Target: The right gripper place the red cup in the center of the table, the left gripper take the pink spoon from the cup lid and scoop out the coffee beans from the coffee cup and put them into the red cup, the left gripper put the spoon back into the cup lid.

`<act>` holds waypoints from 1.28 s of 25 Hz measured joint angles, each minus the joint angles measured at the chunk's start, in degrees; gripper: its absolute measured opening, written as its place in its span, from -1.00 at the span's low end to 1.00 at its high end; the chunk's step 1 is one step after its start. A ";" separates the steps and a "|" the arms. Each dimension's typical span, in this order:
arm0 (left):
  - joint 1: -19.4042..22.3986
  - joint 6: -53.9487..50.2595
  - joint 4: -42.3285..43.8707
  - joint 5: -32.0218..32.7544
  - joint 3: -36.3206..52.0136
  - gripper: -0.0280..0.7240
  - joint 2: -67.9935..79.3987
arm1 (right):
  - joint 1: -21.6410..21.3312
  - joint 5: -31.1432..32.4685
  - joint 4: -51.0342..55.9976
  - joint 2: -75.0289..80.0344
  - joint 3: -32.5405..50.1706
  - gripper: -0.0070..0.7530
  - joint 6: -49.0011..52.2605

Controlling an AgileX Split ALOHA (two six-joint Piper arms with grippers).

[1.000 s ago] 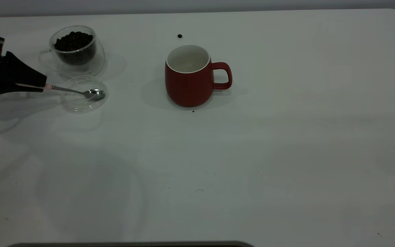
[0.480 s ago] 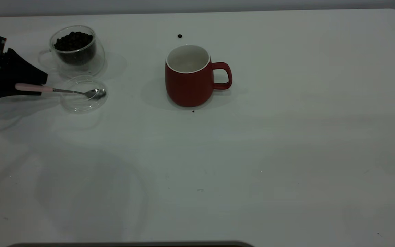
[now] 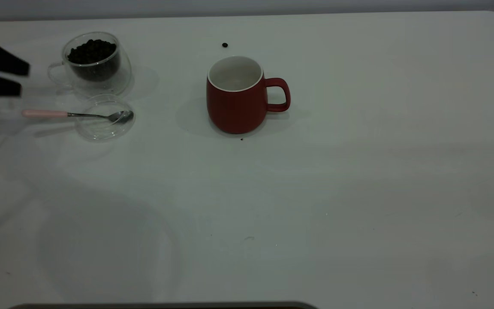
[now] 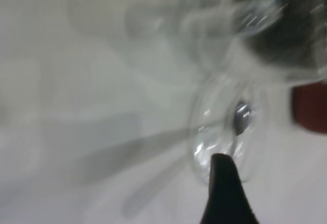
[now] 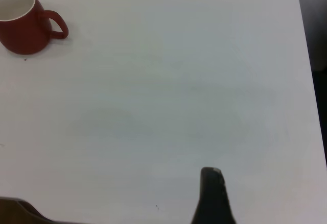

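Observation:
The red cup stands upright mid-table, handle to the right; the part of its white inside that shows is bare. The coffee cup with coffee beans stands at the back left. In front of it lies the cup lid. The pink spoon rests with its metal bowl in the lid and its handle sticking out above the table. My left gripper is open and empty, above and left of the spoon handle, apart from it. Its wrist view shows one fingertip before the lid. My right gripper is far from the red cup.
A loose bean lies behind the red cup, and a dark speck lies at its front. The white table stretches to the right and front. Its rounded corner is at the back right.
My left gripper opened and let go of the spoon handle, then rose and drew back to the left. The spoon now lies free with its bowl in the lid.

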 joint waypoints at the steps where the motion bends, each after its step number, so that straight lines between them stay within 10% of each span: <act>1: 0.18 -0.94 0.06 1.13 -0.30 0.51 -1.07 | 0.00 0.00 0.00 0.00 0.00 0.57 0.00; 10: -1.24 -12.03 3.72 6.65 -0.52 0.35 -25.38 | 0.00 0.00 0.00 0.00 0.00 0.57 0.00; 21: -17.22 -44.34 46.22 6.66 2.80 0.21 -60.32 | 0.00 0.00 0.00 0.00 0.00 0.57 0.00; 32: -21.34 -48.49 56.28 6.66 34.79 0.21 -89.95 | 0.00 0.00 0.00 0.00 0.00 0.57 0.00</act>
